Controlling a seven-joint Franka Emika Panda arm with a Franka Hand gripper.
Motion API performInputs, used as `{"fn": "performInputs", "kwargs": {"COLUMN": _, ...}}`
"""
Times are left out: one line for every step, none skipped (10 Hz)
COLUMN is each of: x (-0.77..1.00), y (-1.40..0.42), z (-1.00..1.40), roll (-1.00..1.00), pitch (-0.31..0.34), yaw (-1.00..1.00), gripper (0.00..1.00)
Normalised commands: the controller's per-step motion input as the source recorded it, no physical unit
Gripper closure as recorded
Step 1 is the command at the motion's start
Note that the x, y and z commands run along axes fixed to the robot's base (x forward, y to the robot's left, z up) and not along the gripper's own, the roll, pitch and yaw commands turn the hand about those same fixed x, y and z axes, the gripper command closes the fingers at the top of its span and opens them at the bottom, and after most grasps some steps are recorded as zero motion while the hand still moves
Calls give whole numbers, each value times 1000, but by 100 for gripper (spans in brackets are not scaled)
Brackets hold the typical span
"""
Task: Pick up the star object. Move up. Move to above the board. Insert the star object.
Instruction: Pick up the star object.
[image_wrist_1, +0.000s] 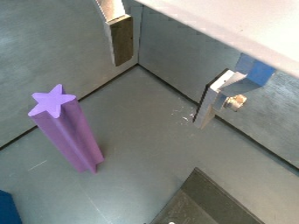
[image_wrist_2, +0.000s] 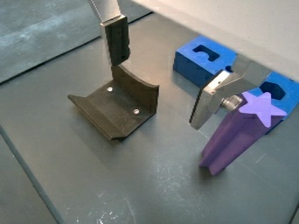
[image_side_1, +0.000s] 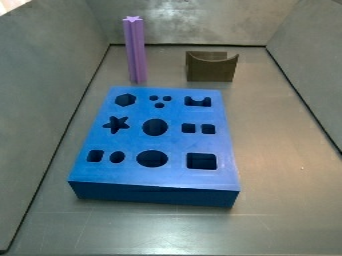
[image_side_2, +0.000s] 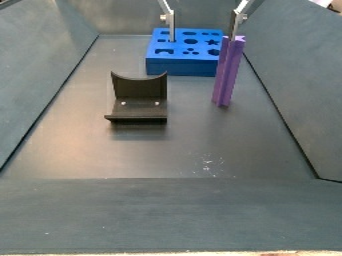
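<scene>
The star object, a tall purple star-shaped prism, stands upright on the grey floor in both side views (image_side_1: 135, 48) (image_side_2: 229, 70), just off a corner of the board. The board is a thick blue slab with dark cut-outs (image_side_1: 100, 160) (image_side_2: 158, 58). My gripper (image_side_2: 203, 14) hangs open and empty above the floor near the board and the star. In both wrist views the gripper (image_wrist_1: 167, 70) (image_wrist_2: 165, 70) has nothing between its fingers (image_wrist_1: 121, 39). The star (image_wrist_1: 65, 127) (image_wrist_2: 239, 131) stands outside the jaws, beside one finger (image_wrist_2: 214, 96). Parts of the board (image_wrist_2: 198, 66) show behind.
The dark fixture (image_side_1: 210, 66) (image_side_2: 136, 97) (image_wrist_2: 117, 109) stands on the floor some way from the board and near one finger. Grey sloping walls (image_side_1: 80, 90) (image_side_2: 287, 90) enclose the floor on all sides.
</scene>
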Motion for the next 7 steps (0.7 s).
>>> {"fn": "performInputs", "kwargs": {"x": -386, "y": -409, "z": 0, "roll": 16, "pitch": 0, "yaw": 3, "gripper": 0}}
{"fn": "performInputs", "kwargs": {"x": -720, "y": -731, "z": 3, "roll": 76, "pitch": 9, "yaw": -31, "gripper": 0}}
{"fn": "performInputs", "kwargs": {"x": -657, "y": -786, "z": 0, "roll": 10, "pitch": 0, "yaw": -43, "gripper": 0}}
{"fn": "performInputs", "kwargs": {"x": -594, "y": -791, "z": 0, "roll": 21, "pitch": 0, "yaw": -80, "gripper": 0}}
{"fn": "performInputs", "kwargs": {"x": -466, "y": -617, "z": -34, "roll": 69, "pitch": -44, "yaw": -94, "gripper": 0}}
{"fn": "performInputs", "kwargs": {"x": 0, "y": -214, "z": 0, "roll": 44, "pitch": 0, "yaw": 77, "gripper": 0}}
{"fn": "performInputs", "kwargs": {"x": 0, "y": -83, "z": -371, "roll": 107, "pitch": 0, "yaw": 6, "gripper": 0}}
